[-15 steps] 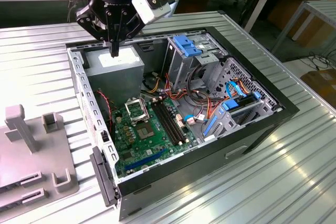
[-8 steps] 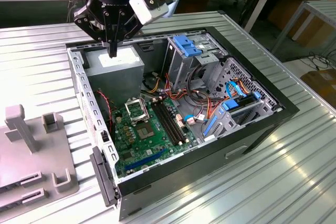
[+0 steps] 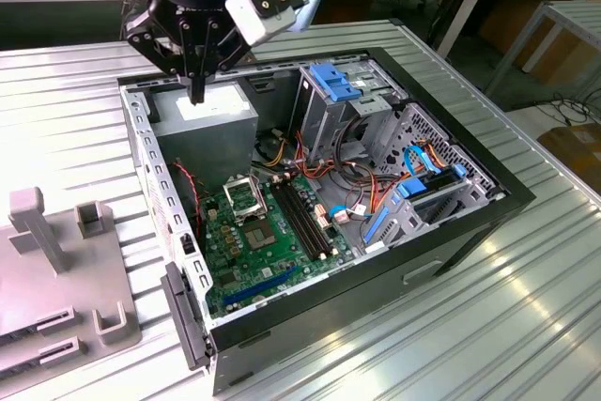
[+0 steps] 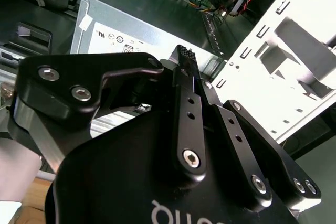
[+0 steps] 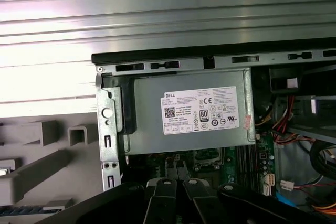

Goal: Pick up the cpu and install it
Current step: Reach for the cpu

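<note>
As it hangs above the grey power supply (image 3: 225,115) inside the open computer case (image 3: 451,243) on the desk (image 3: 526,326), the pincer (image 3: 197,91) is clenched; its tips pinch nothing.

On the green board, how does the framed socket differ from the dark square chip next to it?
The socket is the larger square and carries a silvery metal frame; the dark chip is smaller and plain, with no frame. The socket sits close to the power supply; the dark chip lies further toward the middle of the green board. Both are square and lie flat on that board.
</note>
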`<move>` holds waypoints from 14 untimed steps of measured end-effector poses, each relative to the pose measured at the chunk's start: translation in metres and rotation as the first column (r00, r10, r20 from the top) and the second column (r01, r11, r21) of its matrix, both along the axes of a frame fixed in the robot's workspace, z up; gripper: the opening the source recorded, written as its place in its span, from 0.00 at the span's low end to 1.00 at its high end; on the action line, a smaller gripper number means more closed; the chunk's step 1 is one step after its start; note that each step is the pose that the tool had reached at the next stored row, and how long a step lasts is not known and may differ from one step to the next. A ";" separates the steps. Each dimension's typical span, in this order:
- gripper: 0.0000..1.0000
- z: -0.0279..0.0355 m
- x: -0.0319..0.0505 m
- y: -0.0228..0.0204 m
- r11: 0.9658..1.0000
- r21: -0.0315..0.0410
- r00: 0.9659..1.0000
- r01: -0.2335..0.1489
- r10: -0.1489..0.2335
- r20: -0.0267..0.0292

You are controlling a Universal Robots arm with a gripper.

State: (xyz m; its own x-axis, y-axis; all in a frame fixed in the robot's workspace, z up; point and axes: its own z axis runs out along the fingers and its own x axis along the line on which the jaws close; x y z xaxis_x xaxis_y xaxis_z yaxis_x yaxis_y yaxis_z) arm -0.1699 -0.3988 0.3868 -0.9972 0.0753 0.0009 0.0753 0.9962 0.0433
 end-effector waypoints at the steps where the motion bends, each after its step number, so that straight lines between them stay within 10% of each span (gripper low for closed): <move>1: 0.11 -0.0001 -0.0004 0.0000 1.000 0.000 1.000 0.000 0.000 0.000; 14: 0.11 -0.0006 -0.0057 0.0000 1.000 0.000 1.000 0.000 0.000 -0.003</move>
